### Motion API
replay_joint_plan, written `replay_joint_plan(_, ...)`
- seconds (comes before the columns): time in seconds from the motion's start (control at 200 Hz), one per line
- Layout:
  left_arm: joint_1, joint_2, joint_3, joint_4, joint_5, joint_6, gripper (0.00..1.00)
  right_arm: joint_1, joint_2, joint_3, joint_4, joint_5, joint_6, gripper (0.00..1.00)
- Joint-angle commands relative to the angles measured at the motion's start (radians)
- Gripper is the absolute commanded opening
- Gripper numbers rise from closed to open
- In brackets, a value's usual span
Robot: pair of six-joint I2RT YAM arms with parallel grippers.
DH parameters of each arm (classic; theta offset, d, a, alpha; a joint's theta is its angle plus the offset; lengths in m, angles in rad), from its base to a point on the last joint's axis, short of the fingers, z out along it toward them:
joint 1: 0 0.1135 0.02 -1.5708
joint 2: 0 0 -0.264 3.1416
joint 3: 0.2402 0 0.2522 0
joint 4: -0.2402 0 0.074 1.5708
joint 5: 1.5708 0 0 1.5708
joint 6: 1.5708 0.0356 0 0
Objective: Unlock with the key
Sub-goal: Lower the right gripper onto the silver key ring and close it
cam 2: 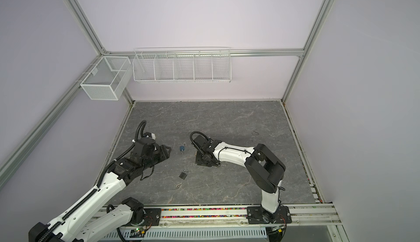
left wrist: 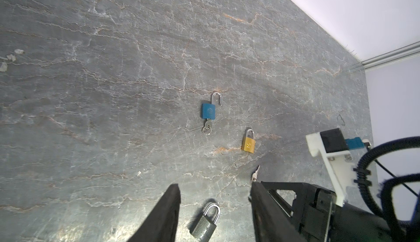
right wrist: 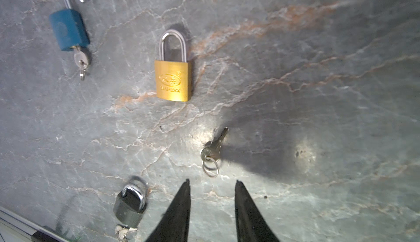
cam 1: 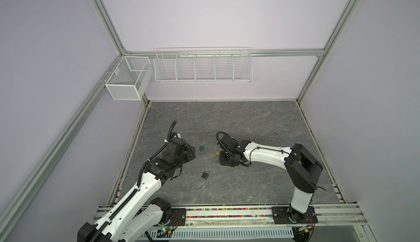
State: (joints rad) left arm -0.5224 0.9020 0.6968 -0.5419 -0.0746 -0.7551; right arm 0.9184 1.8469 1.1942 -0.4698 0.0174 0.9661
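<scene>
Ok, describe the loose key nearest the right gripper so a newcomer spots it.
On the dark grey marbled tabletop, find the closed brass padlock. Between it and the right gripper lies a small silver key on a wire ring. Unlike the inserted key of the open blue padlock and the key at the grey padlock, it lies alone, touching no lock.

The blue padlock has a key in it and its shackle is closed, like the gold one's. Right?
No. The blue padlock has a key in it, but its shackle is open; the left wrist view shows it. The gold padlock is closed.
</scene>
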Motion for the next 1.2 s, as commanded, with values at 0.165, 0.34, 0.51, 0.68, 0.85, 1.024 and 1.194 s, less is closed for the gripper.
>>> replay_joint_plan(0.165,0.004,0.006,-0.015,0.016,-0.019,-0.014,0.51,-0.002,0.044,0.018,0.002,-0.015,0.027,0.33)
replay_joint_plan(0.34,0.004,0.006,-0.020,0.015,-0.021,-0.013,0.51,-0.002,0.070,0.027,0.011,-0.025,0.028,0.30)
replay_joint_plan(0.51,0.004,0.007,-0.022,0.019,-0.022,-0.012,0.51,-0.003,0.081,0.040,0.009,-0.027,0.023,0.26)
replay_joint_plan(0.68,0.004,0.011,-0.021,0.020,-0.022,-0.011,0.51,-0.002,0.090,0.041,0.002,-0.024,0.028,0.22)
replay_joint_plan(0.85,0.005,0.015,-0.022,0.022,-0.022,-0.011,0.51,-0.003,0.089,0.046,0.002,-0.012,0.025,0.19)
replay_joint_plan(1.024,0.005,0.015,-0.022,0.025,-0.018,-0.016,0.51,-0.003,0.091,0.051,0.000,-0.006,0.022,0.15)
replay_joint_plan(1.194,0.004,0.016,-0.023,0.032,-0.013,-0.018,0.51,-0.002,0.094,0.062,-0.007,0.003,0.014,0.12)
